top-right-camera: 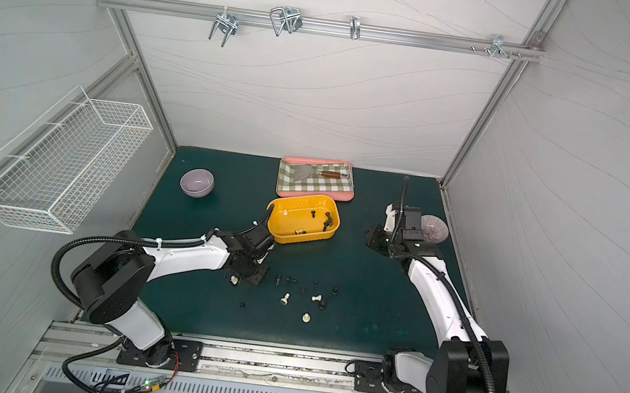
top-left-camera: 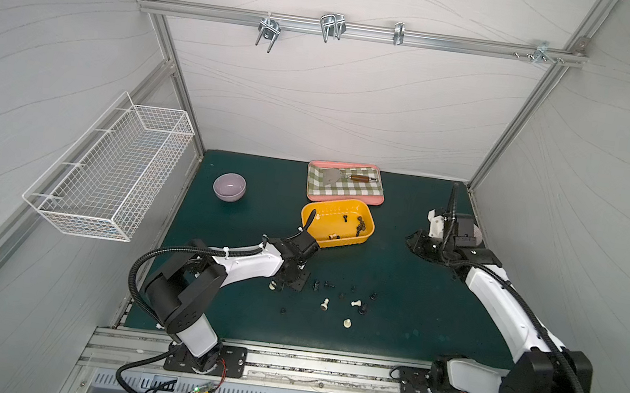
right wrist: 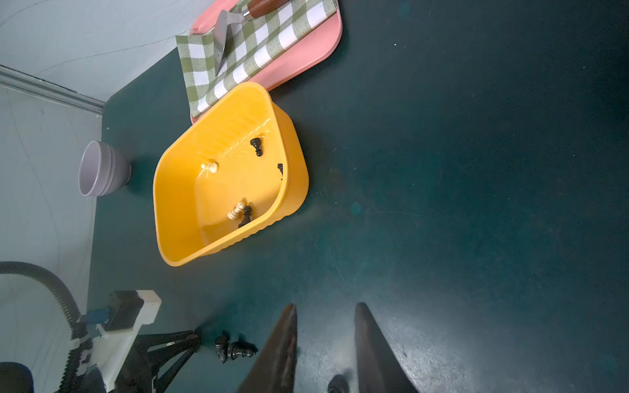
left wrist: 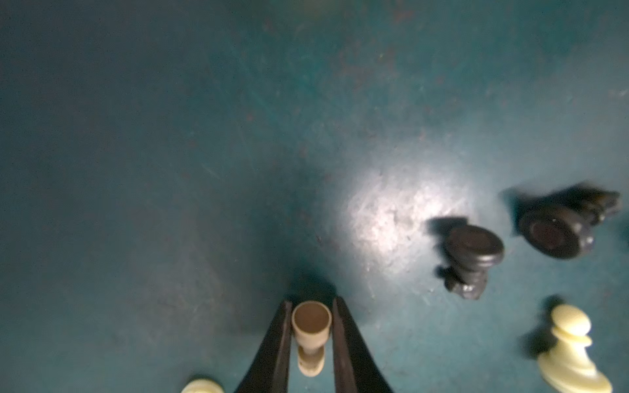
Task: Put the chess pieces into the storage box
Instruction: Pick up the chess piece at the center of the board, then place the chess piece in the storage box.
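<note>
Pinches a cream piece [left wrist: 310,337] lying on the mat [top-left-camera: 394,307] in the left gripper [left wrist: 312,301], holds the right gripper [right wrist: 326,306] open-jawed and empty, away from the box [top-left-camera: 340,244], with a handful of pieces [top-left-camera: 360,225] inside and roughly a dozen left on the mat.

Both top views hang high over the near edge, looking down toward the far wall and taking in the whole table [top-left-camera: 392,319]. The left wrist view looks straight down, close to the table, past the left fingers [left wrist: 275,357] and a cream piece [left wrist: 311,326] between them. The right wrist view sits higher, facing left past the right fingers [right wrist: 282,347]. Its yellow box [right wrist: 296,177], pink tray [right wrist: 306,51] and bowl [right wrist: 102,170] show in both top views.
</note>
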You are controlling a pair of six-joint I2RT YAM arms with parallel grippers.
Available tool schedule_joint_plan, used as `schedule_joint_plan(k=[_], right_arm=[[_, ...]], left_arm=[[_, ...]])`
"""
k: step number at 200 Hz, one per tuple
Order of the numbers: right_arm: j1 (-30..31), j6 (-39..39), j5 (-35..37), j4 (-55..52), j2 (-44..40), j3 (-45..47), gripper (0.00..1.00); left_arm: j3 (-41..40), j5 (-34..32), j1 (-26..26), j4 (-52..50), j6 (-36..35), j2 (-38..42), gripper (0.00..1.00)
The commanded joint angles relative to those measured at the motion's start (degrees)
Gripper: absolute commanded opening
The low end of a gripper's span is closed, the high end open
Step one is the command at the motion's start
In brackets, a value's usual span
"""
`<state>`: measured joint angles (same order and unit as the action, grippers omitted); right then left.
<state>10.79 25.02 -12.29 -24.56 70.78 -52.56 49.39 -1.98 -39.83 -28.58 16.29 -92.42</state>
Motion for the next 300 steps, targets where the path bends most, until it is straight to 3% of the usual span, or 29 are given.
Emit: schedule_joint_plan(k=[1,70,139,239,300], right_arm=[[-0.43,-0.87,-0.83,-0.78,0.52,-0.98,0.31],[-0.77,-0.93,-0.96,-0.84,0.15,-0.49,0.31],[-1.35,-0.86,-1.25,-0.99,-0.38,0.42,0.31],[-2.14,-2.22,-1.95,-4.19,-4.13,3.55,0.31],[-2.54,-3.92,-1.51,-8.02,-7.40,4.89,0.31]], left_arm=[[1.50,-0.13,-0.33,0.63,0.03,-1.11,0.19],[2.83,-0.07,-0.34,-2.14,-0.43,2.03,0.14],[14.31,-0.15,-0.23,-6.32,-4.60,5.78,0.14],[37.13,1.95,4.08,-8.87,-10.75,-8.86,0.15],[46.43,3.46,6.35,-10.31,-12.33,-15.76,0.15]])
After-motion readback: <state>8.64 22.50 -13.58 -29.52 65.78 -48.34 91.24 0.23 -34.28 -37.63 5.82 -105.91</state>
